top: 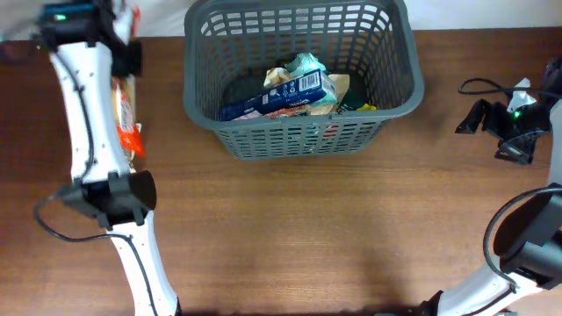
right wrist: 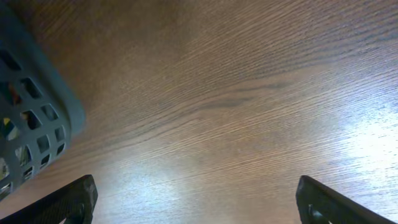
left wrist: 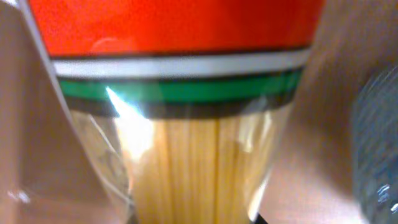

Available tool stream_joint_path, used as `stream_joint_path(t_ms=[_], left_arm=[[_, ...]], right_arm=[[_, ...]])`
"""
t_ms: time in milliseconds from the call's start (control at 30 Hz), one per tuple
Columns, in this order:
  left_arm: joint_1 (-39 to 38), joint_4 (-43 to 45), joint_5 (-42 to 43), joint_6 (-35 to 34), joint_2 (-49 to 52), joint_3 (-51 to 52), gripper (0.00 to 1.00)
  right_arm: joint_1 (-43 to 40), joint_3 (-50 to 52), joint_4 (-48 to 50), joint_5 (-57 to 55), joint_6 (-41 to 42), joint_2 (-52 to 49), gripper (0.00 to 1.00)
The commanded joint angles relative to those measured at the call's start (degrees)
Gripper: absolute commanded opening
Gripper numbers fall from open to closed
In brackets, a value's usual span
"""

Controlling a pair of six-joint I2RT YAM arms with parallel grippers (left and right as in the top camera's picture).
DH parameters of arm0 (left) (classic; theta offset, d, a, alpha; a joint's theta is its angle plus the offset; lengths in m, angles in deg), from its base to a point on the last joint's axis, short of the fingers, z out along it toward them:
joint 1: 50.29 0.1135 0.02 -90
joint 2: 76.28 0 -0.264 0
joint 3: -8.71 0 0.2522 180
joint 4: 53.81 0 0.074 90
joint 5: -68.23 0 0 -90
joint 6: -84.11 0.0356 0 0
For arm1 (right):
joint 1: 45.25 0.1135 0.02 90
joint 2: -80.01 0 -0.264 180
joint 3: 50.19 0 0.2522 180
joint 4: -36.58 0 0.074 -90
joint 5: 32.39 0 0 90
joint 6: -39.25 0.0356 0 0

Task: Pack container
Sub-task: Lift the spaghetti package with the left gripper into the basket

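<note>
Far forward, left arm [top: 83, 114] beside container [top: 263, 139]

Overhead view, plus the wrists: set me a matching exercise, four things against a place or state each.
Things:
1 basket
2 spaghetti packet
3 blue packet
4 right pincer

Places or states:
a inside the basket
b far middle of the table
c left side, beside the left arm
d open, over bare table

Pairs: 1-b, 2-c, 3-a, 4-d
</note>
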Motion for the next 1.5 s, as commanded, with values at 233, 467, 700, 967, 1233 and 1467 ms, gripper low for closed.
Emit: stream_joint_path(t_ms=[233, 467, 700, 967, 1233, 1467], left_arm=[[-10.56, 13.66, 16.15, 26.86, -13.22, -12.68, 0.02], [-26.03, 10.69, 17.49, 59.23, -13.09, -8.55, 0.02], [-34.01, 11.91, 17.2, 67.84, -13.07, 8.11, 0.02], [-31.87, 30.91, 12.79, 60.17, -13.05, 30.56, 0.24], [-31.04, 35.6, 7.08, 39.26, -14.95, 29.0, 0.74], [-28.55, 26.47, -7.06, 28.79, -21.97, 15.8, 0.74]], right_arm=[[0.15, 0.26, 0.02, 0.31, 0.26, 0.63, 0.99], [0.17, 0.26, 0.02, 0.31, 0.26, 0.63, 0.99], [0.15, 0.26, 0.02, 0.31, 0.26, 0.63, 0.99], [0.15, 0.26, 0.02, 0.31, 0.26, 0.63, 0.99], [0.17, 0.26, 0.04, 0.31, 0.26, 0.63, 0.99], [0.15, 0.26, 0.02, 0.31, 0.26, 0.63, 0.99]])
